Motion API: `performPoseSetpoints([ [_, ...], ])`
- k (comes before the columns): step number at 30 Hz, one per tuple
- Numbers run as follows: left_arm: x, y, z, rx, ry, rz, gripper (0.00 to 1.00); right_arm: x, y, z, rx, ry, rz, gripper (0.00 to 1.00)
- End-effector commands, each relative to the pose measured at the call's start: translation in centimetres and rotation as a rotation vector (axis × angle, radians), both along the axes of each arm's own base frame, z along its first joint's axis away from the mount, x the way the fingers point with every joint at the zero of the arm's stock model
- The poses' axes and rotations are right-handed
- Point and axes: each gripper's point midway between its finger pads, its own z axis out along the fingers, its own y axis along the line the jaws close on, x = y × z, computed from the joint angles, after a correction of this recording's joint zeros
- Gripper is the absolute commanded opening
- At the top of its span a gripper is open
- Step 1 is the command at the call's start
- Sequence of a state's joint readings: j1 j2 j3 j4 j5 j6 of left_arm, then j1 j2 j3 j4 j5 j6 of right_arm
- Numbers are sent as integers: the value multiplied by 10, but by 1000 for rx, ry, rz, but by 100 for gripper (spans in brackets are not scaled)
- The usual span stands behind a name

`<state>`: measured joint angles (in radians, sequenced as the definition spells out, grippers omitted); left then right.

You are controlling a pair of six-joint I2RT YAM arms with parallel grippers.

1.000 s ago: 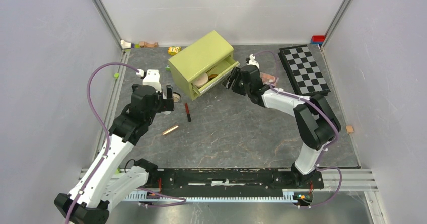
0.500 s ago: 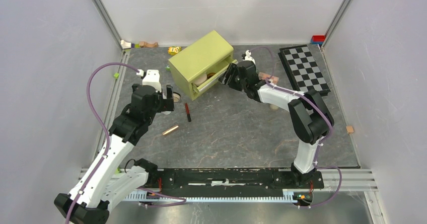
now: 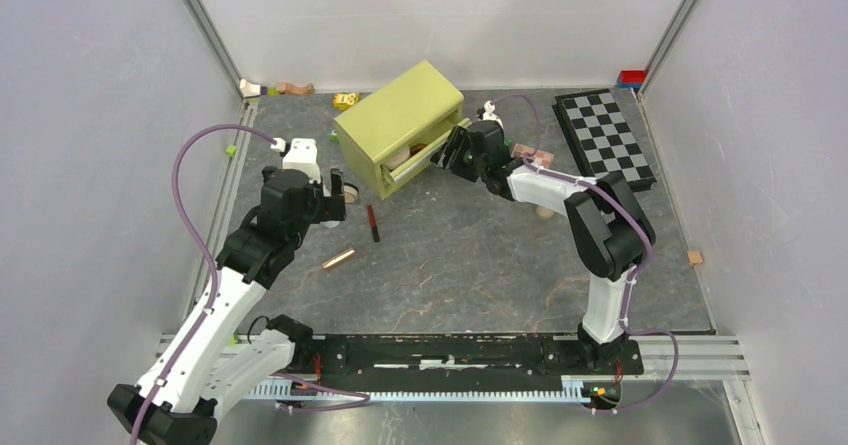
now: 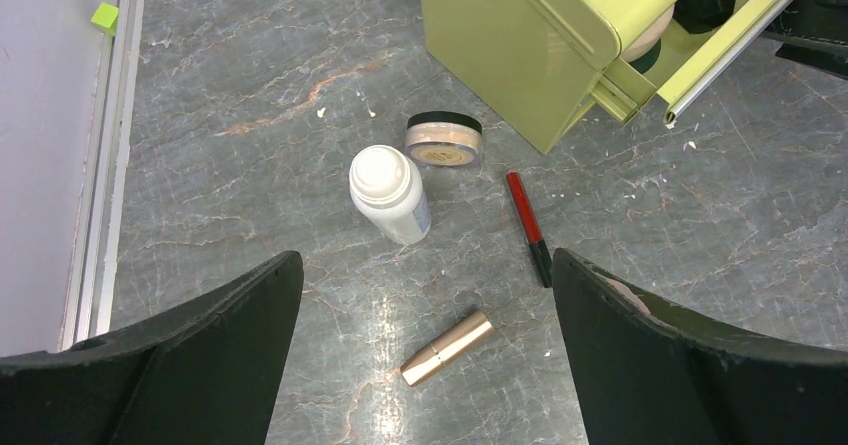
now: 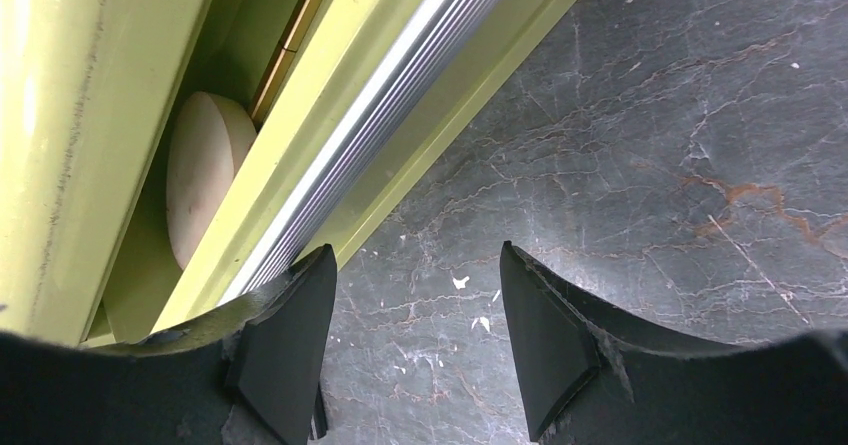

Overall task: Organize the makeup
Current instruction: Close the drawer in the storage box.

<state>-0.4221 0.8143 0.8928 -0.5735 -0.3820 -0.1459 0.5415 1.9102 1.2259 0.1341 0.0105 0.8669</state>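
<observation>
While the left end effector [image 4: 427, 260] hangs over the desk [image 4: 250, 85] with its fingers spread wide and nothing between them, four makeup items are seen loose below it.

- Bottle [image 4: 390, 193]: white, just beside the compact [image 4: 444, 138].
- The compact is set close to a corner of the green cabinet [image 4: 500, 55].
- Pencil [image 4: 528, 227]: red and black, laid flat to one side of the bottle, apart from it.
- Tube [image 4: 447, 348]: rose-gold, laid flat nearer the arm bases, apart from the rest.

The drawer [image 3: 425, 160] is noted partly pulled out of the cabinet. A second compact [image 5: 205, 180] is seen inside it, tipped up on edge. A dark item beside it in the left wrist view cannot be identified.

The right end effector [image 5: 415, 265] is held at the drawer front with its fingers parted, and only bare desk is seen between them. One finger [image 5: 290, 315] is placed right beside the ribbed front rail; whether it touches cannot be told.

A chequered board [image 3: 603, 137] is seen well to the right of the cabinet.
</observation>
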Motion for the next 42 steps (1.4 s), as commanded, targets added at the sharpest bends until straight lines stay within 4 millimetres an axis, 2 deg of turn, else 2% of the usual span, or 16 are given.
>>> performPoseSetpoints([
  [1,3,-2,14,-46,-50,6,100,16,13,29,68,-68,-3,68],
  [18,3,-2,14,-46,-50,7,100,18,27,49,154,-130,47,68],
  [33,3,-2,15,-46,-51,8,100,22,36,31,167,-82,57,68],
  [42,3,-2,15,-46,-50,6,100,25,42,40,204,-106,72,69],
])
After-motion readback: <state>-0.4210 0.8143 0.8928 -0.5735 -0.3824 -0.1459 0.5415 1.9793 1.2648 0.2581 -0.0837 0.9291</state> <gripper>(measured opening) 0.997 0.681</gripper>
